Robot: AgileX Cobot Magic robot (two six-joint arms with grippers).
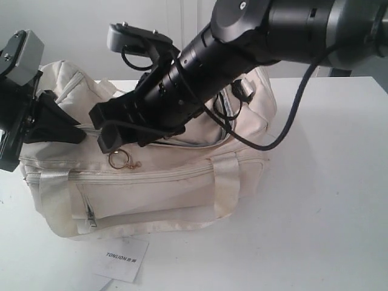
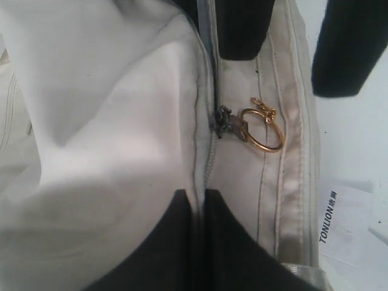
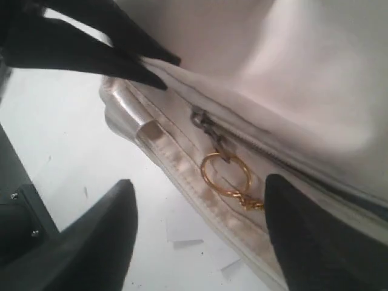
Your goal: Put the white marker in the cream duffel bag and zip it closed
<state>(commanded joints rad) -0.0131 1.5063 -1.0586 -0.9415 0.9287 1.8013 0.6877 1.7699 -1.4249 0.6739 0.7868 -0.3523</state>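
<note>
The right claw [image 3: 199, 179] is held partly open and nothing is gripped by it. Its two dark fingers [image 3: 109, 236] are spread over the front top edge of the bag, and whether their tips rest on the fabric cannot be told. Beneath the claw and all around it a white table [image 1: 327, 200] is seen. On that table, directly under the claw, the cream duffel bag [image 1: 151, 188] is laid on its base, and the arm carrying the claw is stretched across its top. Just ahead of the claw's fingertips the left claw [image 2: 196, 197] is found, closed on a fold of the bag's fabric at the zipper line, the seam being pinched between its black pads. Behind the claw, under its arm, a grey-lined gap is shown along the top zipper, whereas between the two claws the teeth are seen joined. Below the claw, on the table just beside the bag's front, a white paper tag [image 1: 124, 257] printed "TONLION" is laid. Between the claw's open fingers a gold ring [image 3: 225, 174] is hung, apart from one finger, its short chain reaching close to the other. The ring is fastened to the small dark zipper slider [image 2: 222, 121], set just beyond it. Where the white marker lies cannot be told.
</note>
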